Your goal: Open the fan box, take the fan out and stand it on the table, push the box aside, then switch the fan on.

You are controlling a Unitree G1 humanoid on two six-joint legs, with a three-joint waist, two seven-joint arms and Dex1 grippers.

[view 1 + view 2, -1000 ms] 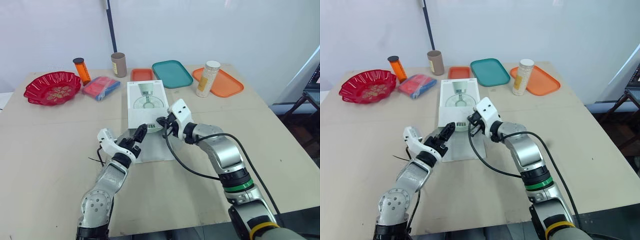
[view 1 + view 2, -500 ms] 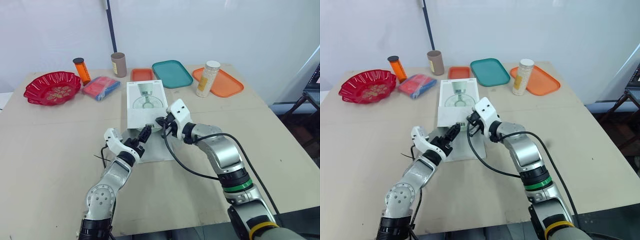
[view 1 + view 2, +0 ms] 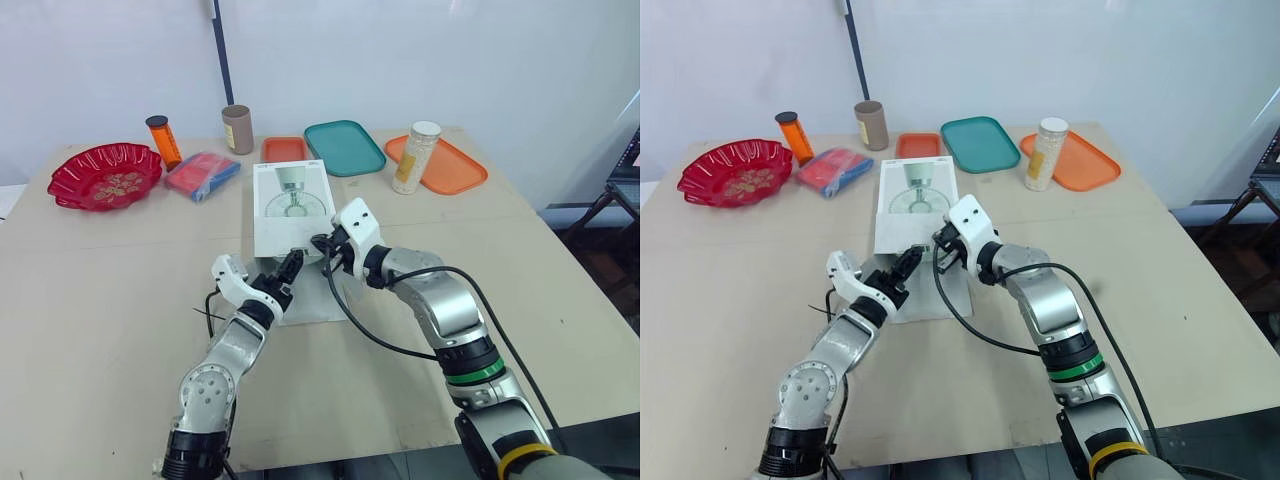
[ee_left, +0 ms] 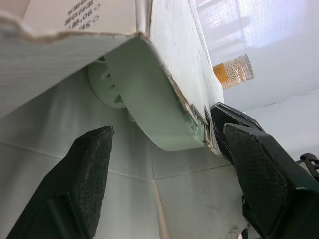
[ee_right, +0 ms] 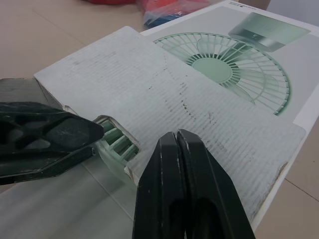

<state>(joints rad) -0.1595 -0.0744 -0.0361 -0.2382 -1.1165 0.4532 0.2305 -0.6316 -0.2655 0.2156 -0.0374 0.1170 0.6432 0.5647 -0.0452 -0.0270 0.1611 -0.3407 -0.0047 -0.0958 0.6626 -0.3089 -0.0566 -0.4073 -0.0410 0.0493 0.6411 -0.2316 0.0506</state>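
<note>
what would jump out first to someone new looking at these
The white fan box lies in the middle, its near end open, with the left gripper and right gripper at that end. The pale green fan peeks out there. A bright red bowl sits far left.

The pale green plastic fan (image 4: 164, 119) fills the mouth of the flat white cardboard fan box (image 3: 290, 208). The left gripper (image 3: 292, 264), jaws spread, flanks it, and the right gripper (image 3: 322, 244) sits pinched closed at its corner. Bare beige tabletop (image 3: 100, 300) lies free on either side; a small orange tray (image 3: 284, 149) blocks the far end.
</note>
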